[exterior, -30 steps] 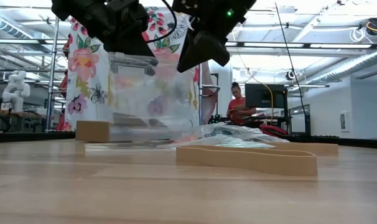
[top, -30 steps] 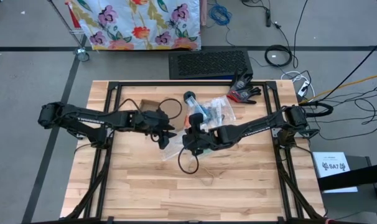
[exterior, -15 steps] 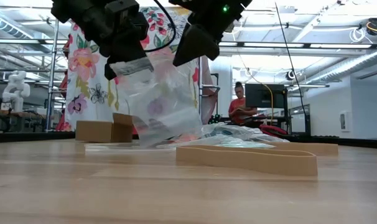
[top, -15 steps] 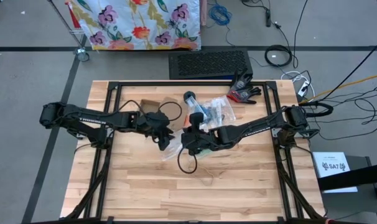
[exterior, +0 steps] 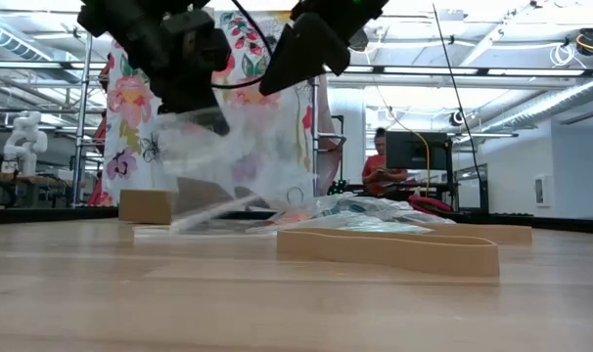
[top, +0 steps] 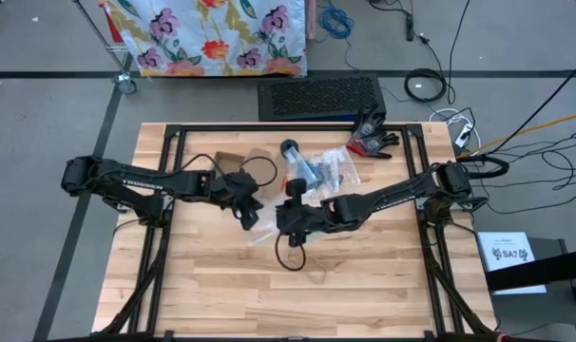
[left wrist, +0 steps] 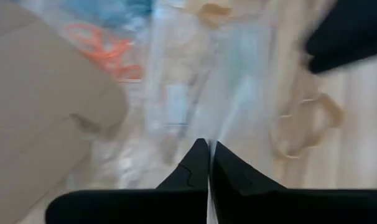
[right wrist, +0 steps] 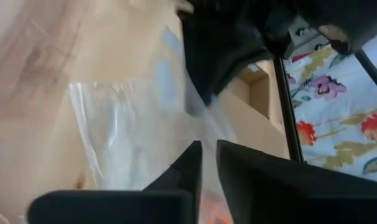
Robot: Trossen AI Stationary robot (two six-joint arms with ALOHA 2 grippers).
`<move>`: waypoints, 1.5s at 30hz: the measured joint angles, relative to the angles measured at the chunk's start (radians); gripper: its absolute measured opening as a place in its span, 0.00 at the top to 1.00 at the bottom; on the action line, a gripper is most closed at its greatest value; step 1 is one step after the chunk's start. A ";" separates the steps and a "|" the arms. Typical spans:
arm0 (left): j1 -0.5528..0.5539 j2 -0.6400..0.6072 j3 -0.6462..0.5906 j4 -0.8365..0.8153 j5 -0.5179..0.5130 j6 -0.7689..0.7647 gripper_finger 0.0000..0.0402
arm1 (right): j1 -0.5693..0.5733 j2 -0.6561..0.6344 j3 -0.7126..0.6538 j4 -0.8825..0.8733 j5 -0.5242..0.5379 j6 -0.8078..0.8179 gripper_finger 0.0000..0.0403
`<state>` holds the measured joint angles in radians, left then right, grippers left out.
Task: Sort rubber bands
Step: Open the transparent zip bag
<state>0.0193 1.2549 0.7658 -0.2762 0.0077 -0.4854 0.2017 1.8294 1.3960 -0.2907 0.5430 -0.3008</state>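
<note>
A clear plastic bag (exterior: 243, 166) hangs from my left gripper (exterior: 204, 117), which is shut on it near the table's middle (top: 249, 218). My right gripper (exterior: 270, 84) stands just right of it, above the bag, its fingers (right wrist: 208, 152) a narrow gap apart with nothing between them. A tan rubber band (exterior: 389, 249) lies flat on the wood near the front. In the left wrist view, another tan band (left wrist: 307, 121) and orange bands (left wrist: 104, 46) lie beyond the bag. My left gripper pinches the bag's upper edge (left wrist: 214, 132) between its two shut fingers, at the corner toward the table's left (exterior: 206, 127). The fingers come from above, pointing down. The bag sags below them, slack, with its lower edge (exterior: 218, 223) on the table.
A heap of clear bags with bands (top: 328, 169) and a clear cylinder (top: 291, 152) lie far of the grippers. A cardboard box (top: 233, 160) sits at the far left and black-and-red gloves (top: 372, 141) at the far edge. A tan thin loop (top: 287, 253) lies on the wood.
My left gripper has moved in on the bag's top edge and taken hold of it. The end of that edge below my right gripper has sunk away from it. The bag, upright a second ago, now sags from my left gripper alone.
</note>
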 joint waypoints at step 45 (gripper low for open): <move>-0.061 0.000 0.000 -0.078 -0.094 -0.059 1.00 | -0.087 0.112 0.000 0.222 -0.263 -0.155 0.77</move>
<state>-0.0418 1.2545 0.7658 -0.3538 -0.0860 -0.5442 0.1151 1.9411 1.3964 -0.0685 0.2795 -0.4560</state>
